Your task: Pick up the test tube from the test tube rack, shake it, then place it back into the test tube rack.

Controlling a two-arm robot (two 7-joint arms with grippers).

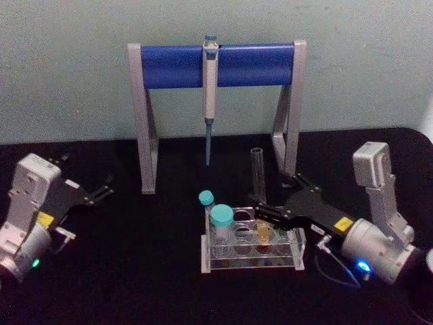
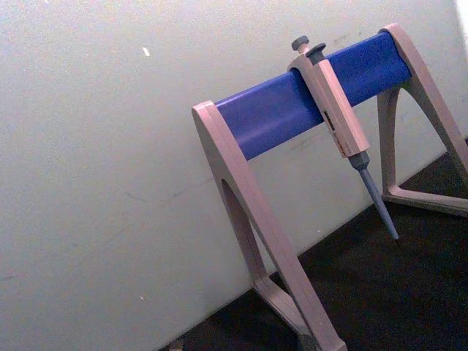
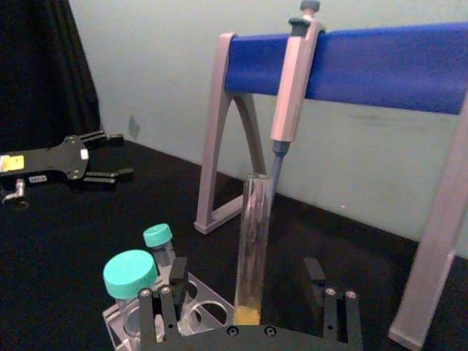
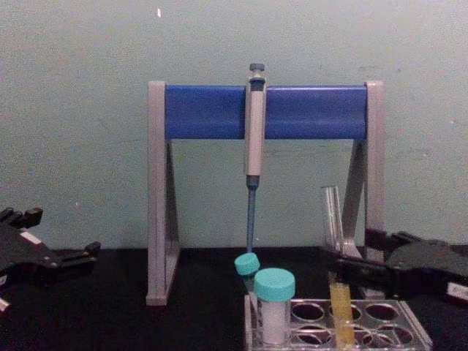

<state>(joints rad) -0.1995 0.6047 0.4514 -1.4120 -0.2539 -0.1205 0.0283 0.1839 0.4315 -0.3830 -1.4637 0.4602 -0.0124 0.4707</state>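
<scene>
Here we found the test tube (image 1: 259,196) upright in the test tube rack (image 1: 252,257), right of the two teal-capped tubes (image 1: 216,215). Our right gripper (image 3: 248,303) was at the rack with fingers spread wide either side of the tube, gripping nothing. Our left gripper (image 1: 101,191) sat open, far left.

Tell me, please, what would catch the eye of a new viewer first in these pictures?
First the tall pipette stand with its bright blue bar, at the back of the black table, with a pipette hanging from it. Next, in front, the test tube rack holds the test tube with yellow liquid and two teal-capped tubes. The right gripper, open, is around the test tube, while the left gripper waits at the left.
</scene>
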